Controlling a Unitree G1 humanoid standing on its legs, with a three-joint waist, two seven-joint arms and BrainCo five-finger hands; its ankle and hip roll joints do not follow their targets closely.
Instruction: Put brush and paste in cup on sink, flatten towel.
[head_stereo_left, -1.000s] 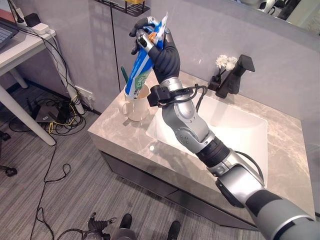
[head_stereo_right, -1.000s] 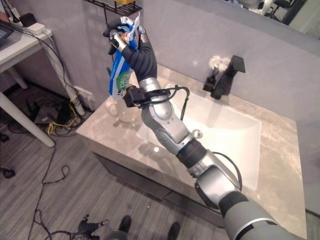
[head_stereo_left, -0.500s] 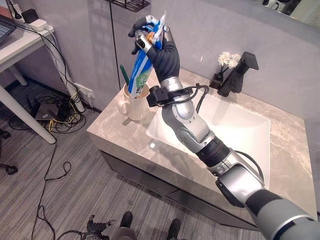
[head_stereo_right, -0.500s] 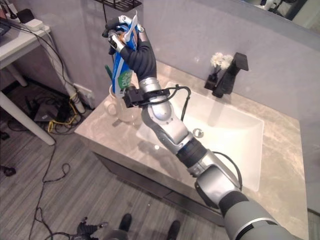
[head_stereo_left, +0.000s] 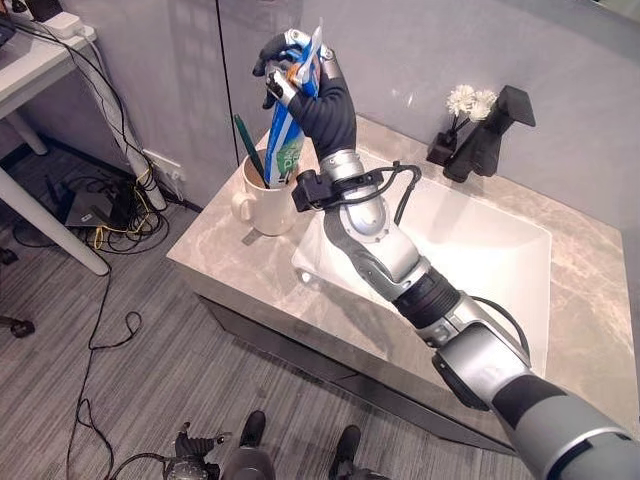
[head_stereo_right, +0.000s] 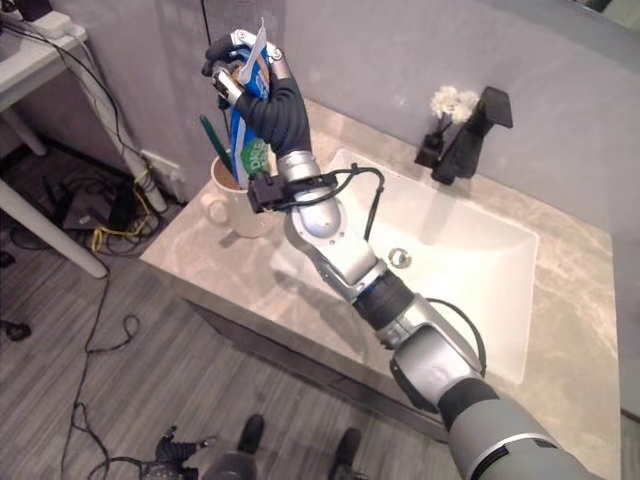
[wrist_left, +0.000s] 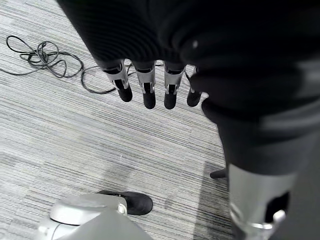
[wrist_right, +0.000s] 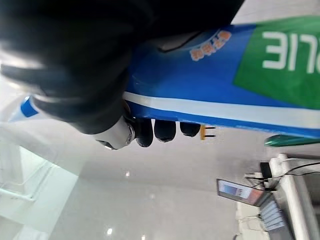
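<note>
My right hand (head_stereo_left: 322, 103) is shut on a blue and green toothpaste tube (head_stereo_left: 287, 140), held nearly upright by its top. The tube's lower end reaches inside the cream mug (head_stereo_left: 266, 198) that stands at the left corner of the marble counter (head_stereo_left: 230, 262). A green toothbrush (head_stereo_left: 248, 150) leans in the same mug, beside the tube. The right wrist view has my fingers (wrist_right: 160, 130) curled round the tube (wrist_right: 250, 85), with the toothbrush (wrist_right: 292, 141) just past it. My left hand (wrist_left: 146, 87) hangs over the grey floor, fingers straight and empty.
A white basin (head_stereo_left: 470, 250) lies right of the mug, with a black tap (head_stereo_left: 492, 135) and a small vase of white flowers (head_stereo_left: 464, 104) behind it. A white table (head_stereo_left: 40, 60) and loose cables (head_stereo_left: 100, 210) stand left of the counter.
The camera has shifted. My right hand has lowered the tube, so its lower end now sits inside the mug instead of at the rim.
</note>
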